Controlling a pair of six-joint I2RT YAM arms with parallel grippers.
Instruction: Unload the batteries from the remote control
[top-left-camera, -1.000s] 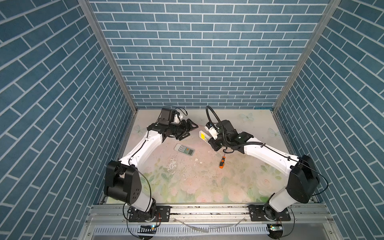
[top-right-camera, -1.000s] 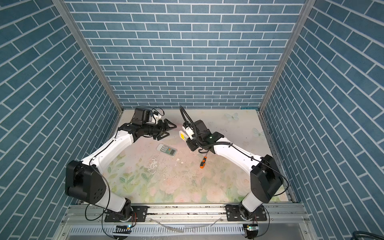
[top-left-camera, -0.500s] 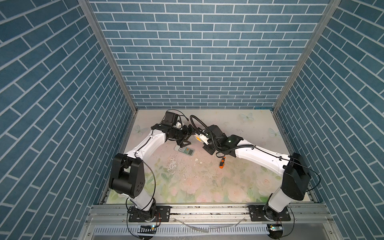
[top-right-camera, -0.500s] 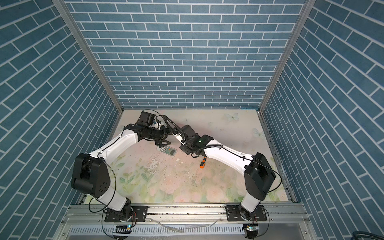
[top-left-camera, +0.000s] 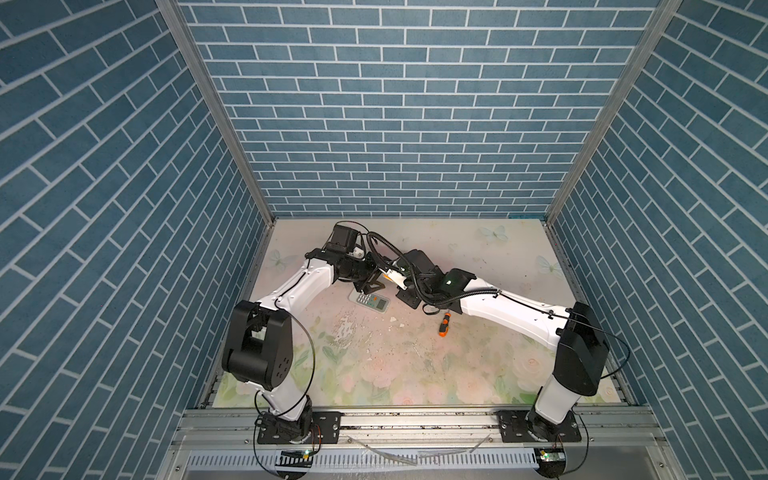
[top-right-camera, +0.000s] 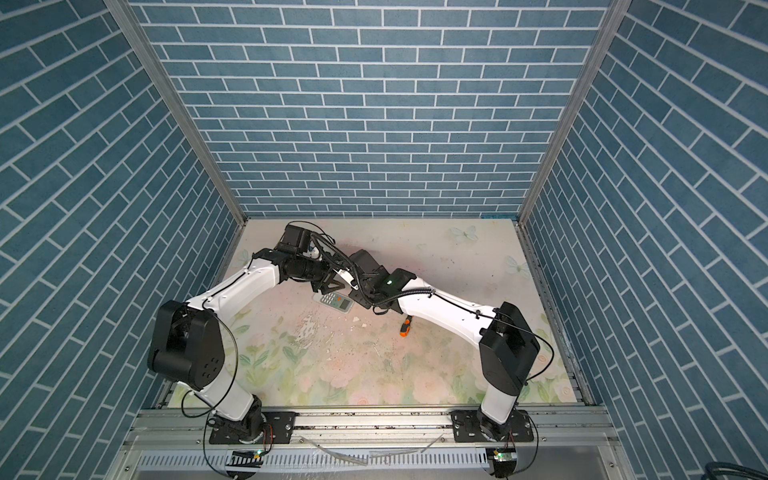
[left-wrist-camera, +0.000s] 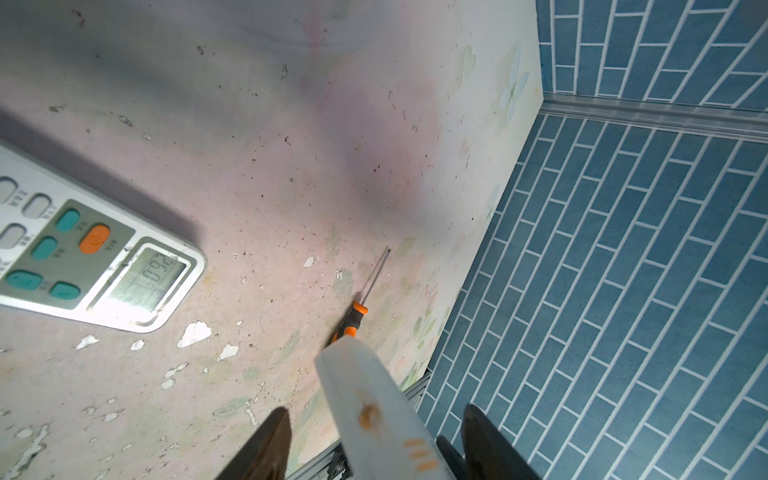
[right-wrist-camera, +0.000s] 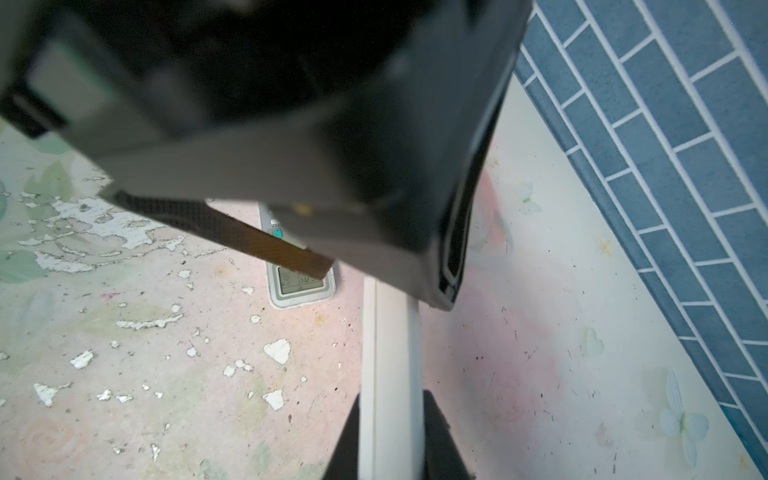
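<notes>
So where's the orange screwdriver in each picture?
In a top view: screwdriver lies right of the remote.
In a top view: same spot.
Left wrist: near the middle, past the remote.
Right wrist: not in it.
Shared landmark: the remote with the screen, in all four.

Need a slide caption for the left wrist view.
Left gripper open astride a slim white remote; display remote and orange-handled screwdriver lie on the table.

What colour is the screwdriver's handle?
The screwdriver handle is orange and black, clearest in the left wrist view.
</notes>
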